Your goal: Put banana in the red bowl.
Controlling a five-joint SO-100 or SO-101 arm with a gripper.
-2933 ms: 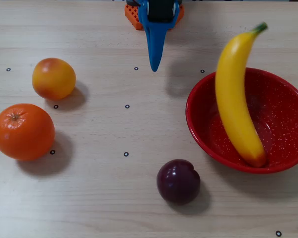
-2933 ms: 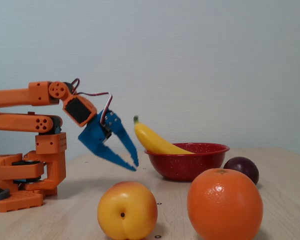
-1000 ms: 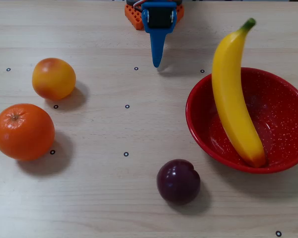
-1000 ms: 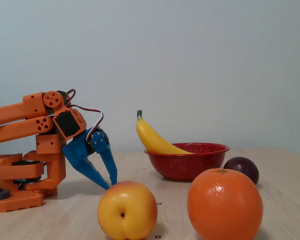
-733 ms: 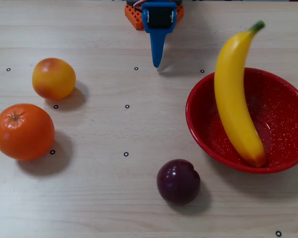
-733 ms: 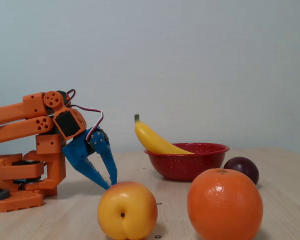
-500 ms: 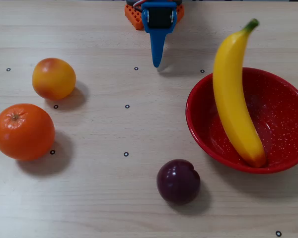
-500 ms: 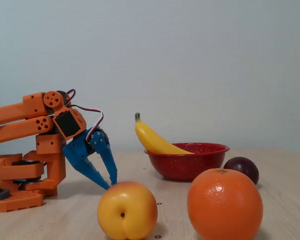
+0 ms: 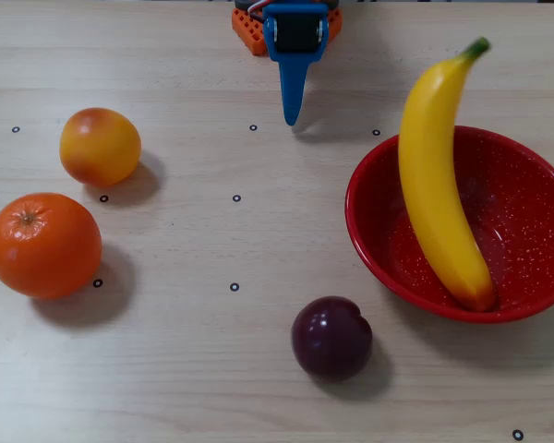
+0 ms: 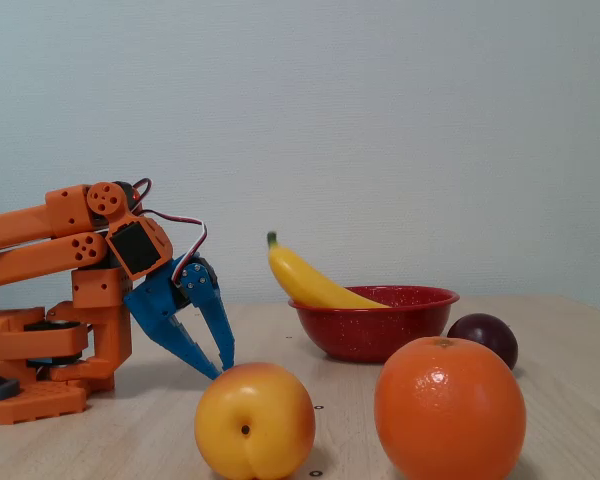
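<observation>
The yellow banana [image 9: 434, 175] lies in the red bowl [image 9: 535, 185] at the right of the overhead view. Its orange-red end rests on the bowl's floor near the front rim, and its green stem pokes out past the back rim. In the fixed view the banana [image 10: 305, 280] leans out of the red bowl [image 10: 375, 325] toward the left. My blue gripper [image 9: 291, 118] sits at the top centre, well left of the bowl. Seen from the side, the gripper [image 10: 222, 370] points down at the table, shut and empty.
A dark plum [image 9: 331, 337] lies in front of the bowl. An orange [image 9: 43, 245] and a yellow-orange peach [image 9: 99, 146] sit at the left. The orange arm base [image 10: 50, 340] stands at the table's back edge.
Over the earlier frames the arm pulled back toward its base and lowered its gripper to the table. The banana's stem rocks slightly left and right while it stays in the bowl.
</observation>
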